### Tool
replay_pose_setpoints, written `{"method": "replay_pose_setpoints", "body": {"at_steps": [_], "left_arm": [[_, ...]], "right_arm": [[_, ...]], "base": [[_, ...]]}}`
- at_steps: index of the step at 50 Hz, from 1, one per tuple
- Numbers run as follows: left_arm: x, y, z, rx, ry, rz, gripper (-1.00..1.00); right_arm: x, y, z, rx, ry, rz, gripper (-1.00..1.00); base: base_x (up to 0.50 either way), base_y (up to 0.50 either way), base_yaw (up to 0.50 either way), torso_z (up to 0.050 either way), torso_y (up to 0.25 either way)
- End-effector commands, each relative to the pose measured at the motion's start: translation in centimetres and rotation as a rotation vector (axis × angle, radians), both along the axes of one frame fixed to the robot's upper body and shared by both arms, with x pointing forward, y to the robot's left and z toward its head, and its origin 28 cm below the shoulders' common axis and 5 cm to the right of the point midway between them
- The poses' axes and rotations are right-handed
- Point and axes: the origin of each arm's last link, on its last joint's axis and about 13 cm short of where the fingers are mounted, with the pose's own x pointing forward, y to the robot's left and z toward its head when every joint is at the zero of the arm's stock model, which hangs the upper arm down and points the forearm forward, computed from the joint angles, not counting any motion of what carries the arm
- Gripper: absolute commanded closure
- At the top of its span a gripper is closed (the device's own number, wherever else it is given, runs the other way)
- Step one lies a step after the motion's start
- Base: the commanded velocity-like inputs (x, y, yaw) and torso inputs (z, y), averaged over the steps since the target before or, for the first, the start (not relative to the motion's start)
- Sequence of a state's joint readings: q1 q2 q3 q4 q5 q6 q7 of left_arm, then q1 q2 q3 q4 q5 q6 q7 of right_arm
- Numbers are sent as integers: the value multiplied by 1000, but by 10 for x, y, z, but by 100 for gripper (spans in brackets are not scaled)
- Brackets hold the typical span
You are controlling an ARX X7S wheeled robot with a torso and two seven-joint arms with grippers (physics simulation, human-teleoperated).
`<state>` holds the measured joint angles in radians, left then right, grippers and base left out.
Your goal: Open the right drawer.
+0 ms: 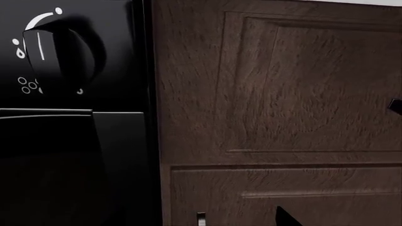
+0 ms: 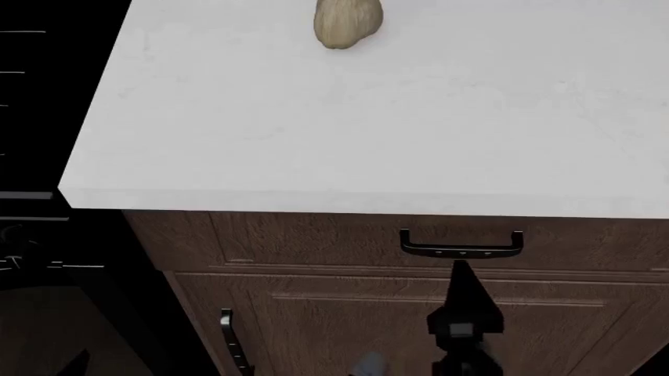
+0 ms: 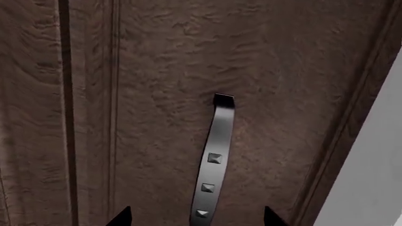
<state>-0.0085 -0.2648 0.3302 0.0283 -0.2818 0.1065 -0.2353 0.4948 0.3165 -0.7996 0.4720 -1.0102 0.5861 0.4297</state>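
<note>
The right drawer (image 2: 313, 239) sits shut under the white counter, its dark wood front flush with the frame. Its horizontal dark bar handle (image 2: 460, 245) has small studs. My right gripper (image 2: 460, 272) points up at the handle from just below. In the right wrist view the right gripper (image 3: 197, 219) is open, with one fingertip (image 3: 122, 217) on each side of the handle (image 3: 217, 150) and not touching it. The left gripper (image 1: 201, 222) faces the drawer front (image 1: 283, 94) near the stove; one fingertip (image 1: 285, 219) shows far off centre, so it is open and empty.
A black stove (image 2: 42, 235) with a knob (image 1: 56, 52) stands left of the drawer. Below the drawer is a taller cabinet door (image 2: 366, 329) with a vertical handle (image 2: 232, 341). A beige lumpy object (image 2: 348, 22) lies on the white counter (image 2: 366, 141).
</note>
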Motion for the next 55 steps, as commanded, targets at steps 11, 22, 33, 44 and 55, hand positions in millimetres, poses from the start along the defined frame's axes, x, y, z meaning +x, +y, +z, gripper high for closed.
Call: {"method": "replay_pose_setpoints", "body": {"at_steps": [11,22,33,44,55], "left_arm": [[-1,-1,-1,4,6,-5,-100],[-2,-1,-2,4,6,-13,-100],[-2,-1,-1,6,8,-18,-100],[-1,-2,-2,10,11,-25,-100],[-2,-2,-1,9,7,-24,-100]], "right_arm": [[20,-3,-8,-12,5,-38,-100],[27,-8,-7,-9,-10,-102,-100],[32,-13,-6,-6,-35,-168,-100],[35,-13,3,-10,-56,-173,-100],[40,-8,2,-16,-48,-137,-100]], "base": [[0,0,0,0,0],[0,0,0,0,0],[0,0,0,0,0],[0,0,0,0,0],[0,0,0,0,0]]}}
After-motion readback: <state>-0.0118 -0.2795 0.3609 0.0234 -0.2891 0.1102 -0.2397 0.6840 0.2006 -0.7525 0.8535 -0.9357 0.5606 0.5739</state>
